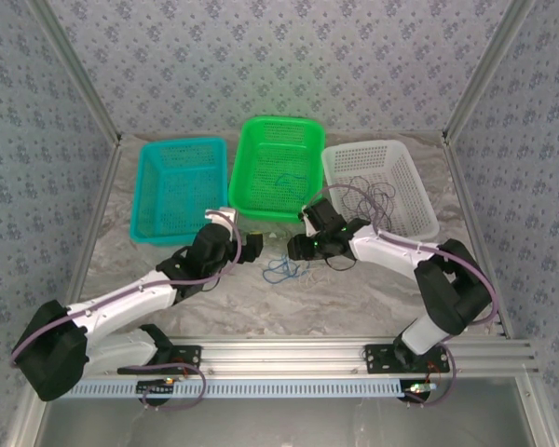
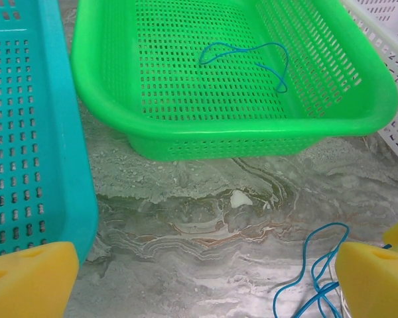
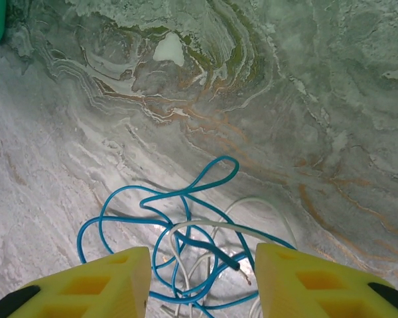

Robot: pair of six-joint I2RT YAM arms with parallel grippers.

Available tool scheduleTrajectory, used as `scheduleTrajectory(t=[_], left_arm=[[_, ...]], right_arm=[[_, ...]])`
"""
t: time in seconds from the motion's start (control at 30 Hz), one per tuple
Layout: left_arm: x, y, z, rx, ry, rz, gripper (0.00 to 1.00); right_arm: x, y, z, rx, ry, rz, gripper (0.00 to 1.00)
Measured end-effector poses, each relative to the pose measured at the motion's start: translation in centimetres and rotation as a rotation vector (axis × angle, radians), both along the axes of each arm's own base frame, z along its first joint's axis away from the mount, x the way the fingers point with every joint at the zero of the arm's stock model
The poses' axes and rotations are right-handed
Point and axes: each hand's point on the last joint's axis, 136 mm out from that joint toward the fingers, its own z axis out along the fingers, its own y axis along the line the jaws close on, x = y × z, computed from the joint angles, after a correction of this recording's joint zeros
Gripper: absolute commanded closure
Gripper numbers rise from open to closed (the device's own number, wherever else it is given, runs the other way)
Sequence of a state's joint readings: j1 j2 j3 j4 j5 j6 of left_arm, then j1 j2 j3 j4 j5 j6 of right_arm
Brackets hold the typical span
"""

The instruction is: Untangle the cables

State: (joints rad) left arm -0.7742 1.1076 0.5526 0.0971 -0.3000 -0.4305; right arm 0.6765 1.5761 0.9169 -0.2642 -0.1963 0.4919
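Main tangle of cables (image 3: 186, 245) found flat on the marbled table (image 3: 305, 99), between the two arms and near the front of the green basket (image 1: 276, 168). Made up of thin blue loops (image 3: 179, 193) overlapping in several places, crossed by a pale whitish strand (image 3: 219, 226); far thinner than the yellow fingers (image 3: 106, 285). Straddled by the right gripper (image 3: 200, 258), fingers spread to either side with strands in the gap; contact with the pads possible, not clear from the wrist view. Left gripper (image 2: 202, 278) spread wide, nothing between, just beside the blue loops. One separate blue cable (image 2: 252, 56) lying loose inside the green basket. Dark thin cables (image 1: 373, 191) piled in the white basket (image 1: 419, 209).
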Motion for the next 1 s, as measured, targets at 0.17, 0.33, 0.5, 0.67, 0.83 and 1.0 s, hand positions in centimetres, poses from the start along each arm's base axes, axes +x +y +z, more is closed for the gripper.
scheduleTrajectory(t=[0.17, 0.33, 0.5, 0.67, 0.83, 1.0], left_arm=[[0.0, 0.0, 0.1, -0.004, -0.004, 0.000, 0.00], [0.0, 0.0, 0.2, -0.008, -0.008, 0.000, 0.01], [-0.2, 0.2, 0.0, -0.006, -0.007, 0.000, 0.01], [-0.2, 0.2, -0.2, -0.004, -0.004, 0.000, 0.01], [-0.2, 0.2, -0.2, -0.004, -0.004, 0.000, 0.01], [-0.2, 0.2, -0.1, -0.004, -0.006, 0.002, 0.01]], right_arm=[[0.2, 0.1, -0.5, -0.001, 0.011, -0.015, 0.68], [0.3, 0.0, -0.6, -0.004, 0.008, -0.019, 0.79], [0.4, -0.1, -0.6, -0.010, 0.001, -0.023, 0.96], [0.4, -0.4, -0.5, -0.027, -0.008, -0.021, 1.00], [0.2, -1.3, 1.6, -0.055, -0.053, -0.011, 1.00], [-0.1, -1.9, 6.5, -0.057, -0.198, 0.014, 1.00]])
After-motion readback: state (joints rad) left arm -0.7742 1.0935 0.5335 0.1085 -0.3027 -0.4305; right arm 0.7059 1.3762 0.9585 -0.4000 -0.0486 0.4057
